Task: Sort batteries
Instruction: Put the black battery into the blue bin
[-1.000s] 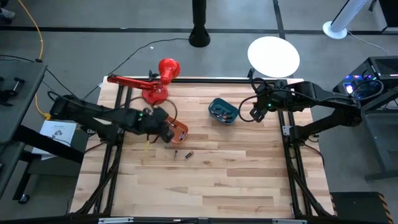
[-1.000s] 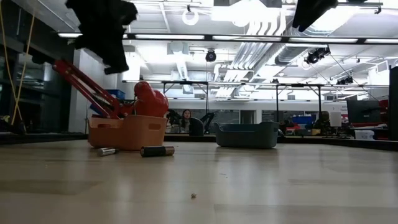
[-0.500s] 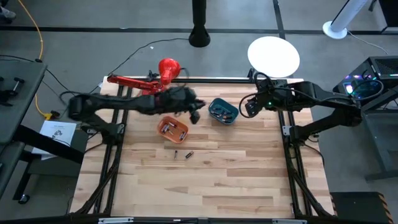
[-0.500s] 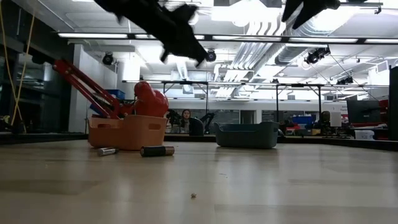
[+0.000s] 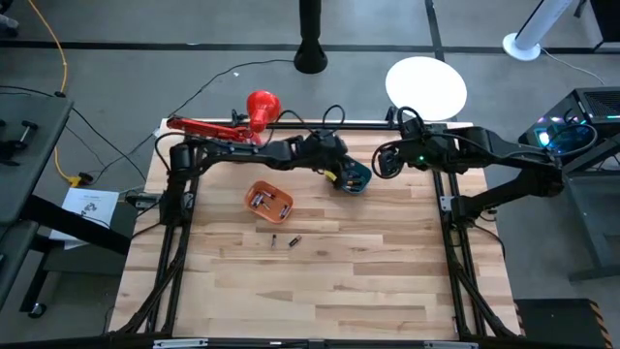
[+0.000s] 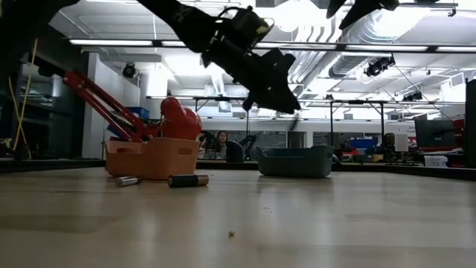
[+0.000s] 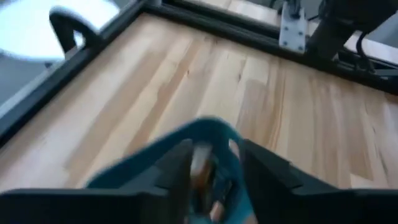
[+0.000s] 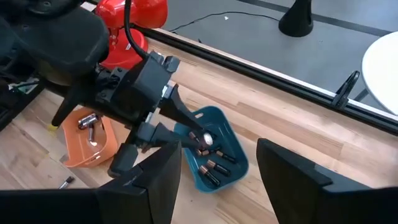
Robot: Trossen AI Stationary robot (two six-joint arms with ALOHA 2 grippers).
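Overhead, the left claw (image 8: 200, 138) opens above the teal bin (image 8: 231, 134).

Two bins sit mid-table: one bin (image 5: 268, 201) on the left, another bin (image 5: 351, 174) to its right, farther back. Batteries (image 8: 210, 167) lie inside both. Two loose batteries (image 5: 287, 240) lie on the table (image 5: 368, 281) in front of the left bin.

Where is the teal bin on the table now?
In the high view the teal bin sits near the table's far edge, right of the orange bin, directly under the left end effector.
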